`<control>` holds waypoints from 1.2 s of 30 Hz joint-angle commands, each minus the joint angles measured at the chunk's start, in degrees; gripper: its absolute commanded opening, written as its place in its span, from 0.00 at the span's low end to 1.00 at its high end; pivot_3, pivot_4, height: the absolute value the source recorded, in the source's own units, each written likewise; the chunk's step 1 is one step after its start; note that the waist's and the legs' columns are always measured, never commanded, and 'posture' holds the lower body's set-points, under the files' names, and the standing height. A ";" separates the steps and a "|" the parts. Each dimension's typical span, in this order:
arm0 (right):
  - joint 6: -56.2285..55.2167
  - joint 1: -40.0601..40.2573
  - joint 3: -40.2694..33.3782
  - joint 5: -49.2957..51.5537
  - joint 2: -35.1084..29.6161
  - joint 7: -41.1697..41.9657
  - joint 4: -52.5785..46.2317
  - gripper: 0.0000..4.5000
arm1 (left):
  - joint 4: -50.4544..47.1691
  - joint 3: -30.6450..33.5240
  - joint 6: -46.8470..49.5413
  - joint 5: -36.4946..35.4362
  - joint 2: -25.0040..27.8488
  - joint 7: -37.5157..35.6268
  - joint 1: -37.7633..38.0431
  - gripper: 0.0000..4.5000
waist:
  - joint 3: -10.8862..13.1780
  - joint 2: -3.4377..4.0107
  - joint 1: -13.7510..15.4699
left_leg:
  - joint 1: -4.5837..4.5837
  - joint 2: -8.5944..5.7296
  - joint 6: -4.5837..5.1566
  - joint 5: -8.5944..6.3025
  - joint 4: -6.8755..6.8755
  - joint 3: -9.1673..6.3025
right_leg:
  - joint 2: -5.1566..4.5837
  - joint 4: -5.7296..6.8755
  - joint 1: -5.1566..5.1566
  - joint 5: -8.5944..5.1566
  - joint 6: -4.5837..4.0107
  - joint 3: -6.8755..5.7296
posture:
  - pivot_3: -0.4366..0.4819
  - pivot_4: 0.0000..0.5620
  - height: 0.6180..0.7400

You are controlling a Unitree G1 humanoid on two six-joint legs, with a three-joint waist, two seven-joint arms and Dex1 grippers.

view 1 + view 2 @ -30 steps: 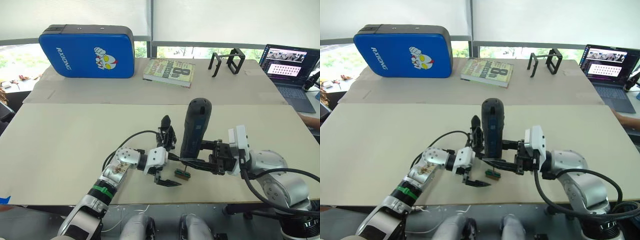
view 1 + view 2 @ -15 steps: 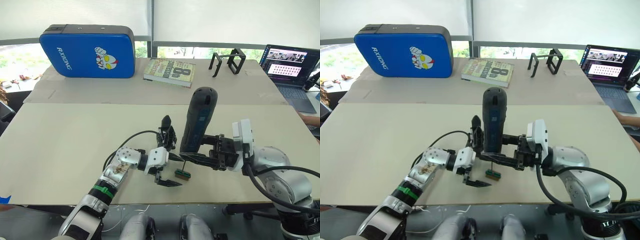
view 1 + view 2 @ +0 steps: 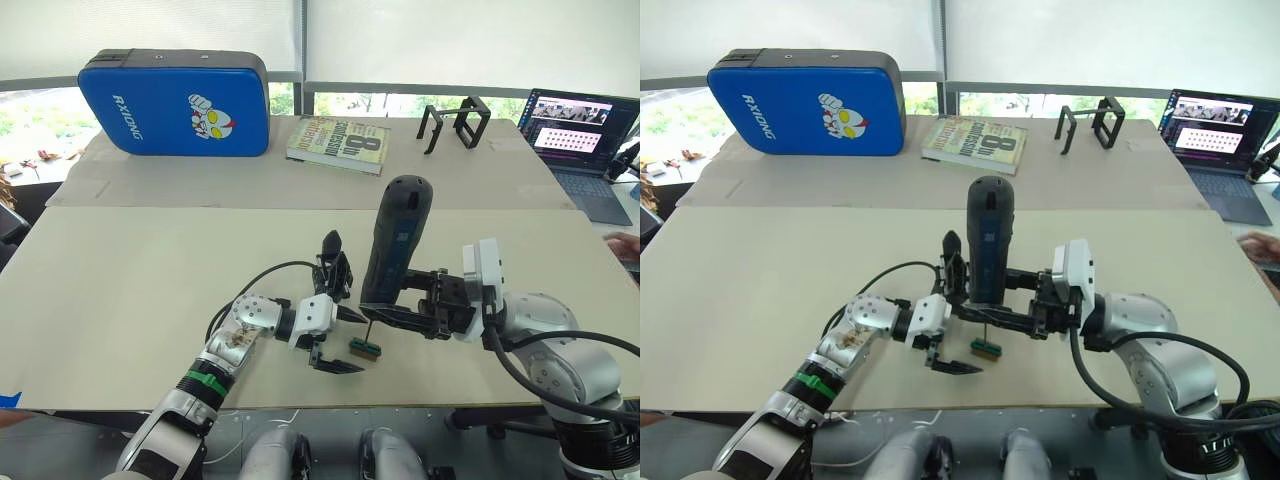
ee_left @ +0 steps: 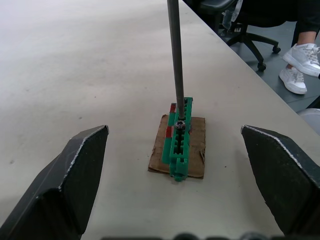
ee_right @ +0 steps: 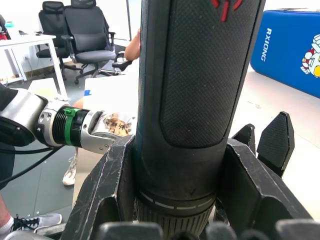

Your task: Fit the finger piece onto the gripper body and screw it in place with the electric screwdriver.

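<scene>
My right gripper [image 3: 388,306] is shut on the electric screwdriver [image 3: 393,245] and holds it upright, leaning slightly right. Its thin metal bit [image 4: 174,60] comes down onto a screw head in a small green block [image 4: 179,150] on a brown card. My left gripper [image 3: 361,344] rests on the table, open, with one finger [image 4: 70,175] on each side of the block and touching neither it nor the bit. The gripper body [image 3: 333,268] stands just behind my left gripper, its pointed finger up. The finger piece is on the gripper body.
At the back lie a blue pad [image 3: 175,102], a book [image 3: 340,143] and a black wire-frame stand [image 3: 455,122]. A laptop [image 3: 580,135] sits at the far right, and a person's hand [image 3: 625,243] shows at the right edge. The table's front edge runs close below the grippers.
The screwdriver has risen slightly and leans more to the right, with my right gripper shifted a little right. The hand at the right edge has shifted. My left gripper is unmoved.
</scene>
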 commanded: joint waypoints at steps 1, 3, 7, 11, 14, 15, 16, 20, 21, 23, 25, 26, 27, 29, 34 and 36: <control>-2.38 -0.58 -1.06 0.30 0.40 0.07 -1.22 0.43 | -0.71 0.06 -0.83 -0.26 -0.12 -0.05 -0.72 1.00 | 0.00 0.00 0.00 | 0.00 0.00 0.00 0.00 0.00 0.00 | 0.00 0.00 0.00 0.00 0.00 0.00 | 0.48 0.27 1.00; -2.28 -0.66 -1.01 0.16 0.48 0.01 -1.14 0.43 | -0.62 0.08 -0.90 -0.25 -0.13 -0.04 -0.79 1.00 | 0.00 0.00 0.00 | 0.00 0.00 0.00 0.00 0.00 0.00 | 0.00 0.00 0.00 0.00 0.00 0.00 | 0.48 0.27 1.00; -2.10 -0.71 -1.05 -0.14 0.68 0.11 -1.16 0.43 | -0.58 0.13 -0.91 -0.26 -0.14 0.00 -0.84 1.00 | 0.00 0.00 0.00 | 0.00 0.00 0.00 0.00 0.00 0.00 | 0.00 0.00 0.00 0.00 0.00 0.00 | 0.48 0.27 1.00; -1.89 -0.68 -0.99 -0.35 0.64 0.27 -1.13 0.43 | -0.57 0.17 -0.92 -0.27 -0.16 0.07 -0.85 1.00 | 0.00 0.00 0.00 | 0.00 0.00 0.00 0.00 0.00 0.00 | 0.00 0.00 0.00 0.00 0.00 0.00 | 0.48 0.27 1.00; -1.90 -0.54 -1.03 -0.42 0.54 0.44 -1.13 0.43 | -0.55 0.17 -0.97 -0.23 -0.18 0.14 -0.84 1.00 | 0.00 0.00 0.00 | 0.00 0.00 0.00 0.00 0.00 0.00 | 0.00 0.00 0.00 0.00 0.00 0.00 | 0.48 0.27 1.00; -1.88 -0.49 -1.04 -0.42 0.52 0.48 -1.15 0.43 | -0.56 0.17 -0.99 -0.22 -0.19 0.17 -0.84 1.00 | 0.00 0.00 0.00 | 0.00 0.00 0.00 0.00 0.00 0.00 | 0.00 0.00 0.00 0.00 0.00 0.00 | 0.48 0.27 1.00; -1.81 -0.42 -1.10 -0.28 0.47 0.55 -1.27 0.43 | -0.50 0.18 -1.03 -0.20 -0.22 0.21 -0.88 1.00 | 0.00 0.00 0.00 | 0.00 0.00 0.00 0.00 0.00 0.00 | 0.00 0.00 0.00 0.00 0.00 0.00 | 0.48 0.27 1.00; -1.63 -0.23 -1.19 0.09 0.41 0.65 -1.78 0.43 | -0.22 0.19 -1.21 -0.12 -0.29 0.29 -1.02 1.00 | 0.00 0.00 0.00 | 0.00 0.00 0.00 0.00 0.00 0.00 | 0.00 0.00 0.00 0.00 0.00 0.00 | 0.48 0.27 1.00; -1.60 -0.24 -1.18 0.14 0.42 0.64 -1.84 0.43 | -0.16 0.20 -1.23 -0.12 -0.30 0.29 -1.07 1.00 | 0.00 0.00 0.00 | 0.00 0.00 0.00 0.00 0.00 0.00 | 0.00 0.00 0.00 0.00 0.00 0.00 | 0.48 0.27 1.00; -1.62 -0.20 -1.15 0.11 0.44 0.63 -1.83 0.43 | -0.02 0.18 -1.34 -0.09 -0.34 0.28 -1.15 1.00 | 0.00 0.00 0.00 | 0.00 0.00 0.00 0.00 0.00 0.00 | 0.00 0.00 0.00 0.00 0.00 0.00 | 0.48 0.27 1.00; -1.72 -0.09 -1.08 -0.04 0.44 0.66 -1.79 0.43 | 0.19 0.18 -1.40 -0.10 -0.42 0.29 -1.29 1.00 | 0.00 0.00 0.00 | 0.00 0.00 0.00 0.00 0.00 0.00 | 0.01 0.00 0.00 0.00 0.00 0.00 | 0.48 0.27 1.00; -1.72 -0.04 -1.05 -0.11 0.43 0.65 -1.77 0.43 | 0.29 0.18 -1.46 -0.11 -0.43 0.27 -1.36 1.00 | 0.00 0.00 0.00 | 0.00 0.00 0.00 0.00 0.00 0.00 | 0.01 0.00 0.00 0.00 0.00 0.00 | 0.48 0.27 1.00; -1.78 0.06 -1.02 -0.21 0.41 0.65 -1.77 0.43 | 0.37 0.18 -1.50 -0.10 -0.45 0.26 -1.41 1.00 | 0.00 0.00 0.00 | 0.00 0.00 0.00 0.00 0.00 0.00 | 0.01 0.00 0.00 0.00 0.00 0.00 | 0.48 0.27 1.00; -1.82 0.22 -0.98 -0.30 0.39 0.65 -1.82 0.43 | 0.50 0.19 -1.59 -0.10 -0.46 0.25 -1.48 1.00 | 0.00 0.00 0.00 | 0.00 0.00 0.00 0.00 0.00 0.00 | 0.01 0.00 0.01 0.00 0.00 0.00 | 0.48 0.27 1.00; -1.86 0.37 -0.86 -0.35 0.42 0.63 -2.07 0.43 | 0.66 0.15 -1.71 -0.07 -0.47 0.19 -1.56 1.00 | 0.00 0.00 0.01 | 0.00 0.00 0.00 0.00 0.00 0.00 | 0.00 0.00 0.01 0.00 0.00 0.00 | 0.48 0.27 1.00; -1.91 0.45 -0.76 -0.39 0.43 0.67 -2.22 0.43 | 0.69 0.15 -1.70 -0.07 -0.47 0.18 -1.59 1.00 | 0.00 0.00 0.00 | 0.00 0.00 0.00 0.00 0.00 0.00 | 0.00 0.00 0.01 0.00 0.00 0.00 | 0.48 0.27 1.00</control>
